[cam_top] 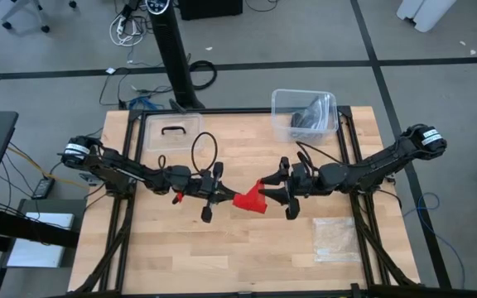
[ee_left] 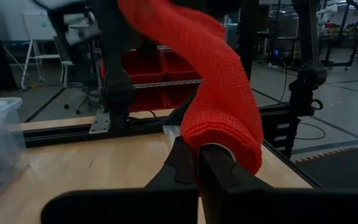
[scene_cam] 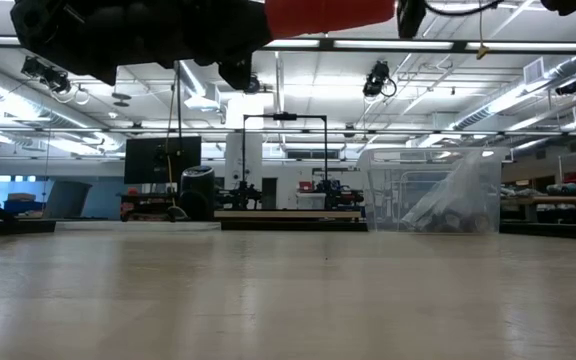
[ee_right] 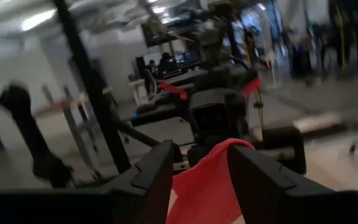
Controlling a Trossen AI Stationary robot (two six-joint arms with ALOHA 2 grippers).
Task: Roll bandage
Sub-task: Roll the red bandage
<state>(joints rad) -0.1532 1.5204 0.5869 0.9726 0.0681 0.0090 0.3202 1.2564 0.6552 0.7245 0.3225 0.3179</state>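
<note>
Beyond the right claw, at the far edge of the surface, a clear plastic bin holds a dark bundle that cannot be made out. Beyond the left claw a clear lid with a dark handle lies flat. Nearer than the right claw, a clear plastic bag lies on the pale wooden surface.

The two claws face each other above mid-surface, and the red bandage hangs between them, clear of the wood. The left claw is clamped together on one end of it; the right claw's fingers stand apart with the fabric between them. The room behind is a lit workshop with benches and a monitor.
</note>
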